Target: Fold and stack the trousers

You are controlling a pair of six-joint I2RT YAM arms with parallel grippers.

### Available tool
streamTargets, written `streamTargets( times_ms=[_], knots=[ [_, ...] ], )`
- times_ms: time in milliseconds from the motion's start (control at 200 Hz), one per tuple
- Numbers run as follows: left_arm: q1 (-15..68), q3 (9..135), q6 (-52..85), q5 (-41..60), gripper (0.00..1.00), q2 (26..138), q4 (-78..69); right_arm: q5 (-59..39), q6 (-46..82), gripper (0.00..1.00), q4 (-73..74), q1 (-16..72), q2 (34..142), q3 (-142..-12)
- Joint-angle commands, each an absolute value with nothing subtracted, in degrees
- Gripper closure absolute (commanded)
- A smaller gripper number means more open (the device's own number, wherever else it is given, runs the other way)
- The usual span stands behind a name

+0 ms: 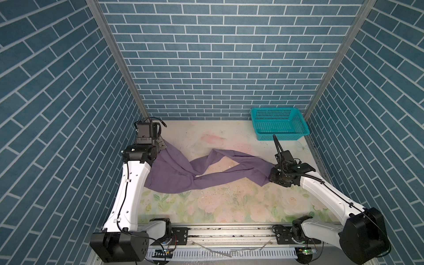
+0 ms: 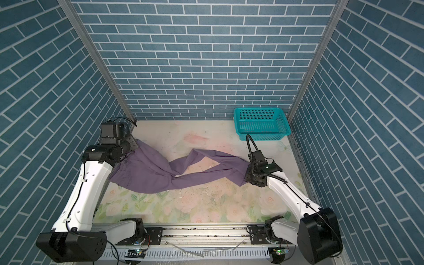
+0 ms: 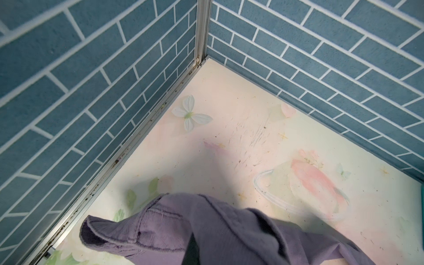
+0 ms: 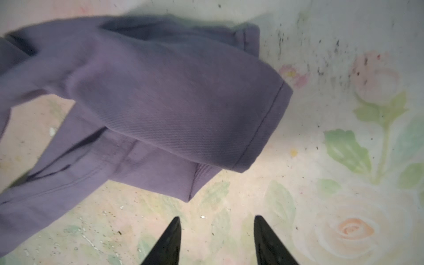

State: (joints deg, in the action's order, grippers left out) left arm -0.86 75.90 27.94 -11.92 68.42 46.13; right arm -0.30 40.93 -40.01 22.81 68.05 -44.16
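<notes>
Trousers: One large pair of dusty-purple wide-leg cloth trousers [image 1: 183, 174] lies stretched across the middle of the counter, waist end on my left, leg ends on my right. Both top views show it [image 2: 160, 174].
Legs: The two legs cross over each other mid-counter. A bare patch of counter shows between them before they meet again on the right.
Waistband: The seamed waistband is lifted off the counter at the far left. My left wrist view shows it drooping in a soft fold [image 3: 206, 229].
My left gripper: My left gripper [image 1: 163, 144] is clamped tight on the waistband and holds it raised close to the left wall.
Hems: My right wrist view shows two stitched leg hems [image 4: 160, 103], one lying over the other on the counter.
My right gripper: My right gripper [image 4: 216, 229] has its two black fingertips parted with nothing between them. It sits over bare counter just beside the nearer hem, and I cannot see it touching the cloth.
Counter: A pale counter [image 1: 229, 202] printed with pink roses and green leaves, flecked with dark specks.
Basket: A teal plastic mesh basket [image 1: 280, 135] stands in the far right corner, well apart from the trousers.
Walls: Blue brick-pattern panels [image 1: 206, 57] enclose three sides.
</notes>
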Motion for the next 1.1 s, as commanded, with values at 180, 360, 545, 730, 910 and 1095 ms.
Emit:
streamTargets(
  times_ms=[180,360,545,730,910,1095],
  knots=[
    [-1.4,74.7,28.6,-9.3,1.0,67.5,44.3,0.8,41.0,0.43,-31.4,19.6,75.9,-45.2],
    [-1.5,74.6,27.8,-9.8,1.0,66.5,45.4,-1.1,38.8,0.43,-26.7,16.9,82.1,-48.2],
    [-1.8,74.6,27.9,-9.8,1.0,65.8,46.2,-4.7,38.5,0.74,-23.8,16.0,84.4,-49.2],
    [-2.4,75.8,27.8,-9.9,1.0,65.1,47.5,-3.7,36.7,1.0,-30.2,13.3,76.4,-49.2],
    [-4.8,78.4,27.6,-9.5,1.0,63.9,49.2,-0.3,35.1,1.0,-42.5,4.9,61.9,-52.2],
    [-8.9,81.8,27.7,-7.6,1.0,62.9,51.0,5.9,33.0,1.0,-52.6,-7.9,50.8,-57.8]
  ],
)
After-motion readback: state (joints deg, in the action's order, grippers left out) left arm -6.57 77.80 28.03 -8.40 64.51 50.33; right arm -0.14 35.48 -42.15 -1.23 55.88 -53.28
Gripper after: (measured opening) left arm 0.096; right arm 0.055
